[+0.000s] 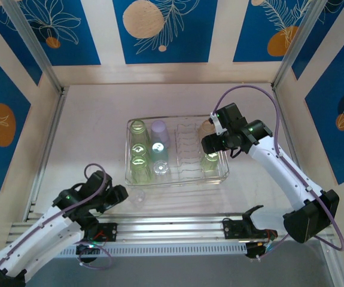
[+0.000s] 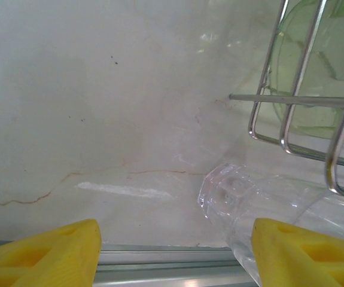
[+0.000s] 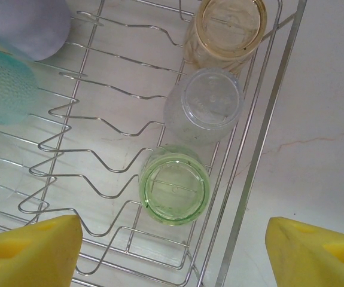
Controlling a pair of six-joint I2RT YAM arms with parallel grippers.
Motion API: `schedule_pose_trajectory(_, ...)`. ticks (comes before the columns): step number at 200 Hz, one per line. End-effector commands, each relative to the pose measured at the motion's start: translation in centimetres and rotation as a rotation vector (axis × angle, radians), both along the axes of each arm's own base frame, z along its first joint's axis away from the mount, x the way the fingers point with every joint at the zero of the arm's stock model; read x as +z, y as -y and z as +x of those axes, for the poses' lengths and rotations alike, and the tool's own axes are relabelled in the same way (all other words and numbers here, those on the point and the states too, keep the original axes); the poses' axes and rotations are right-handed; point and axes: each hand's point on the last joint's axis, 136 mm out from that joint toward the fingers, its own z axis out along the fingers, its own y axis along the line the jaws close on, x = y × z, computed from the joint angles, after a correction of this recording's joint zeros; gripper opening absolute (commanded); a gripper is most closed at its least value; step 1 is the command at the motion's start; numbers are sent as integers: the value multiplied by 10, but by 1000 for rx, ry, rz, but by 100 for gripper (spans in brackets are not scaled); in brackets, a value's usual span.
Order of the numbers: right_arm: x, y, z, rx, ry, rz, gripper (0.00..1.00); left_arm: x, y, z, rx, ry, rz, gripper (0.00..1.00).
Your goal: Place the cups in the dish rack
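Note:
The wire dish rack (image 1: 224, 174) sits mid-table. Its left end holds green cups (image 1: 139, 149), a lilac cup (image 1: 160, 130), a teal cup (image 1: 158, 149) and a clear cup (image 1: 161, 169). My right gripper (image 1: 210, 143) hangs open above the rack's right end. Below it (image 3: 172, 257) stand a green cup (image 3: 174, 185), a clear cup (image 3: 204, 104) and an amber cup (image 3: 225, 30). One clear cup (image 1: 137, 196) stands on the table in front of the rack. My left gripper (image 1: 121, 194) is open beside it; this cup (image 2: 261, 203) stands upright by the right finger (image 2: 306, 251).
An aluminium rail (image 1: 172, 227) runs along the table's near edge, just under my left gripper (image 2: 174, 254). The rack's front corner wires (image 2: 291, 119) rise close to the standing clear cup. Walls and metal posts (image 1: 40, 66) enclose the table on three sides.

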Motion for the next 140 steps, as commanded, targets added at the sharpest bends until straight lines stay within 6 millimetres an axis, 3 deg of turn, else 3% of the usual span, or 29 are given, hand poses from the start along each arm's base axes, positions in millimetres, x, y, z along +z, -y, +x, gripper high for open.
schedule_pose_trajectory(1,3,-1,-5,-11,-11,34,80,16,-3,2,-11,67,-13,67)
schedule_pose_trajectory(31,2,-2,-4,-10,-14,32,80,23,39,2,-194,121,-186,69)
schedule_pose_trajectory(45,2,-2,-3,-9,-15,32,80,19,46,-3,-252,100,-196,69)
schedule_pose_trajectory(97,1,-2,-4,-12,-18,35,80,-1,38,-11,-312,-1,-77,63)
schedule_pose_trajectory(140,-1,-1,-5,-15,-20,32,80,-9,29,-3,-226,2,-37,45)
